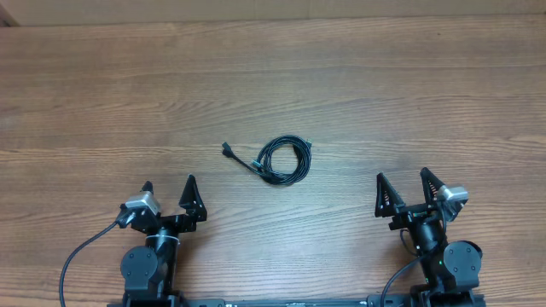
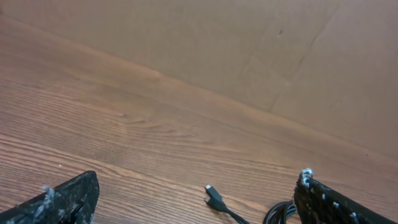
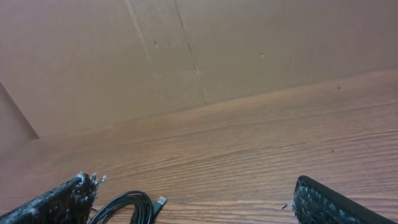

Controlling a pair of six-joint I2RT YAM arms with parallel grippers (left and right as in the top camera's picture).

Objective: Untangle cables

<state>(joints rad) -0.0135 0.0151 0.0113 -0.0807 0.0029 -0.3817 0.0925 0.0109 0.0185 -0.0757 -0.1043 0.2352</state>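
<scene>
The cables (image 1: 284, 159) lie as one small black coil in the middle of the wooden table, with a plug end (image 1: 229, 150) sticking out to the left. My left gripper (image 1: 168, 188) is open and empty near the front left, apart from the coil. My right gripper (image 1: 403, 182) is open and empty near the front right. In the left wrist view a plug (image 2: 214, 197) and part of the coil (image 2: 278, 214) show between the fingers (image 2: 196, 199). In the right wrist view the coil (image 3: 127, 208) and a USB plug (image 3: 160, 203) lie by the left finger of the open jaws (image 3: 193, 202).
The wooden table (image 1: 358, 85) stretches wide around the coil. A brown cardboard wall (image 3: 199, 50) stands along the table's far edge. The arms' thick black wires (image 1: 81, 256) run off the front edge.
</scene>
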